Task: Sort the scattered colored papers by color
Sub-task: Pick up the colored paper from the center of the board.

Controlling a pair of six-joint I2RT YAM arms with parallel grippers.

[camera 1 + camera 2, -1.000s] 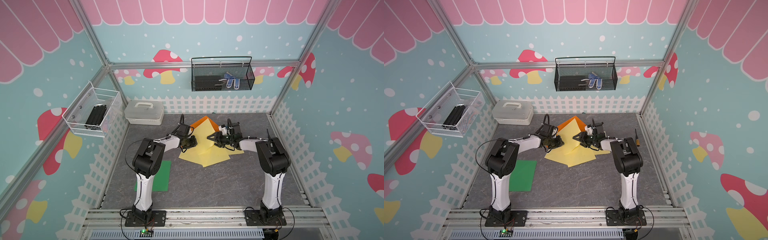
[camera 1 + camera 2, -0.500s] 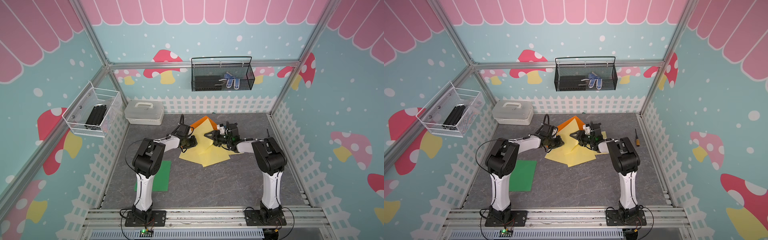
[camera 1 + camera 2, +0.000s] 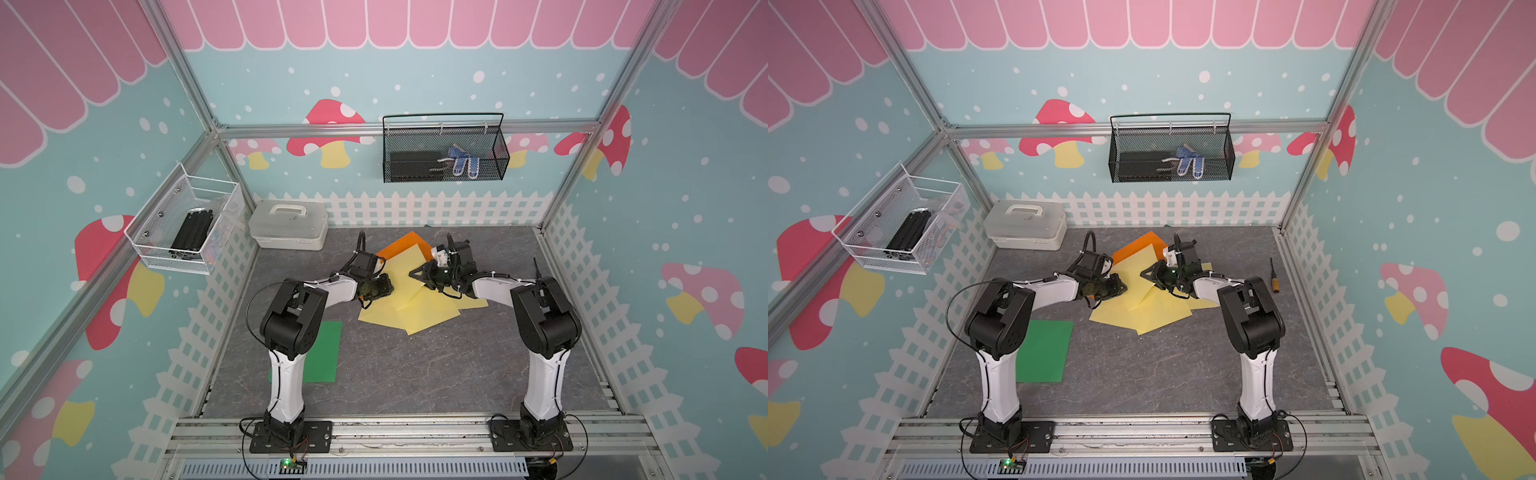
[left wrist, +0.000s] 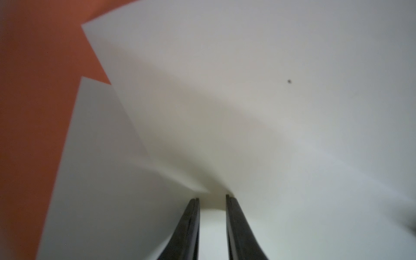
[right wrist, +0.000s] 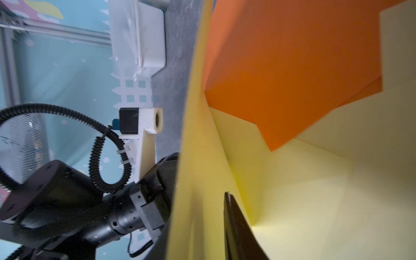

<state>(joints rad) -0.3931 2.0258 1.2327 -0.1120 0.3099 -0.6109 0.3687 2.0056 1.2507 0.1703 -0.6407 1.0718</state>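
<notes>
In both top views your left hand (image 3: 384, 287) and right hand (image 3: 413, 274) face each other over the heap of yellow papers (image 3: 411, 318) in the middle of the desk (image 3: 415, 374). The top yellow sheet (image 3: 405, 270) is buckled up between them. An orange paper (image 3: 1138, 245) pokes out from under the heap's far side. A green paper (image 3: 1044, 349) lies flat and well apart, beside the left arm's base.

In the left wrist view, your fingers (image 4: 191, 227) are drawn close, but not shut, over the yellow paper (image 4: 247, 112). Orange (image 4: 33, 90) shows beyond it.

In the right wrist view, one finger (image 5: 234, 225) shows beside the upright yellow sheet (image 5: 193, 157). The other finger is hidden behind it, so you cannot tell whether this hand grips.
</notes>
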